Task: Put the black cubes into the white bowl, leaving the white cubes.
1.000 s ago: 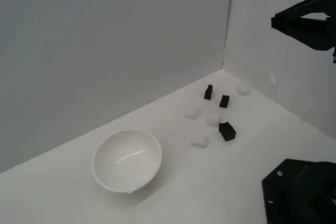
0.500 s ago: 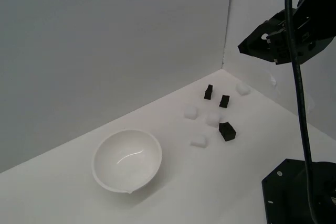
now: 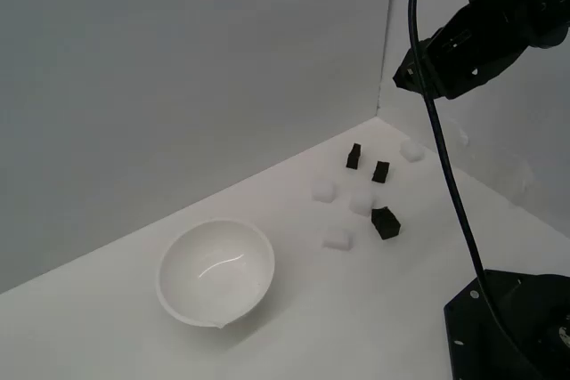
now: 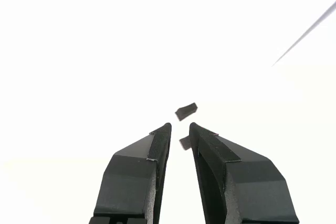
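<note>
Three black cubes clustered near the wall corner, well apart from the white bowl, on the exterior view's right of it. White cubes mixed among them, faint on the surface. Bowl empty. Claw high above the cluster, clear of everything. Wrist view only: fingers a narrow gap apart, gripping nothing, two black cubes visible past the tips; white cubes washed out there.

My arm is matte black and angular, trailing a black cable; my gripper has two tapered fingers.
</note>
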{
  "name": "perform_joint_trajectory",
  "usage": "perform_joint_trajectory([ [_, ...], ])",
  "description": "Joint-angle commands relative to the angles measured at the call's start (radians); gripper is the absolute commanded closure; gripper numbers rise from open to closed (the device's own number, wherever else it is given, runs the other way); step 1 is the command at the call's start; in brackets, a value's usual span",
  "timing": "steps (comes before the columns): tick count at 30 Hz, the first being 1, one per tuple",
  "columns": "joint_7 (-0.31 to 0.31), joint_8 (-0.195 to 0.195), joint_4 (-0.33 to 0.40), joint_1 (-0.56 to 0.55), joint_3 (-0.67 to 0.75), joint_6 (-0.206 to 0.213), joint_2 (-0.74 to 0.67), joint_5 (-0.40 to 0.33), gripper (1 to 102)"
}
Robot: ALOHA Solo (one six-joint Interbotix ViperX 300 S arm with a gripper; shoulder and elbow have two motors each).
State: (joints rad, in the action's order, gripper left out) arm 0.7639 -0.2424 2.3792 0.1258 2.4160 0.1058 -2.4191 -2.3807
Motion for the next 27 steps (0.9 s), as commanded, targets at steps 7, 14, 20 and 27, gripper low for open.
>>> perform_joint_trajectory([
  [7, -0.092, -0.044, -0.018, 0.051, -0.112, 0.012, 0.115, 0.025, 84],
  [14, -0.172, -0.063, -0.011, 0.044, -0.196, 0.026, 0.199, 0.017, 84],
  [20, -0.206, -0.063, -0.003, 0.067, -0.291, 0.026, 0.295, 0.009, 84],
  [27, -0.256, -0.063, -0.002, 0.067, -0.388, 0.028, 0.391, 0.008, 84],
])
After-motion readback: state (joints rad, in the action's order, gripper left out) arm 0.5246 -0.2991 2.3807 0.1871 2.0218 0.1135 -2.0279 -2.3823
